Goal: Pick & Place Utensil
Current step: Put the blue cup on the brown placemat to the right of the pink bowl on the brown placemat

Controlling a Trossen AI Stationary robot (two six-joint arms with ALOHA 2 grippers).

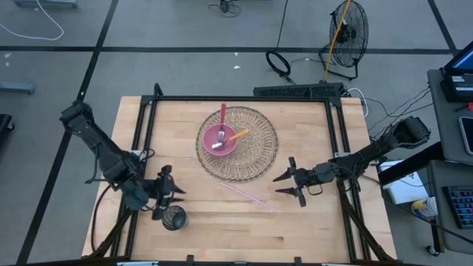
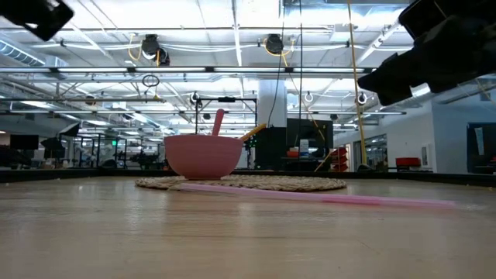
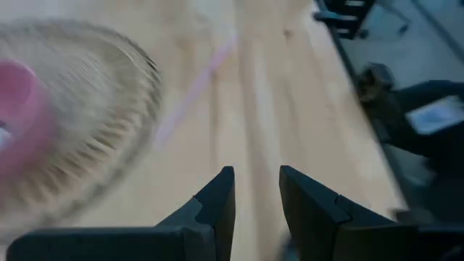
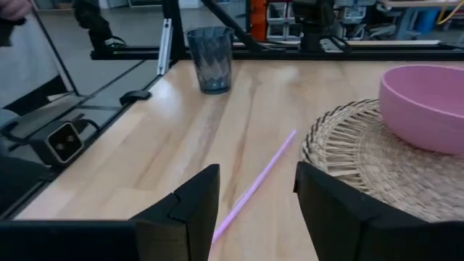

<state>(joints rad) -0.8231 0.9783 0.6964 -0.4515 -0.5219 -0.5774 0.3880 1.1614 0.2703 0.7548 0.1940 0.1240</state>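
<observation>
A thin pink straw (image 1: pixel 247 195) lies flat on the wooden table, near of a round woven mat (image 1: pixel 255 159). A pink bowl (image 1: pixel 219 139) stands on the mat and holds a red-handled fork (image 1: pixel 223 114) and an orange-handled utensil (image 1: pixel 239 134). My right gripper (image 1: pixel 287 185) is open just right of the straw. In its wrist view the straw (image 4: pixel 255 183) runs out from between the two fingers, untouched. My left gripper (image 1: pixel 171 188) is open and empty at the near left, beside a dark cup (image 1: pixel 174 218).
The dark ribbed cup (image 4: pixel 211 58) stands upright at the near left of the table. A black frame rail (image 1: pixel 244 98) runs around the table. The straw also shows in the low view (image 2: pixel 310 195), in front of the bowl (image 2: pixel 203 155).
</observation>
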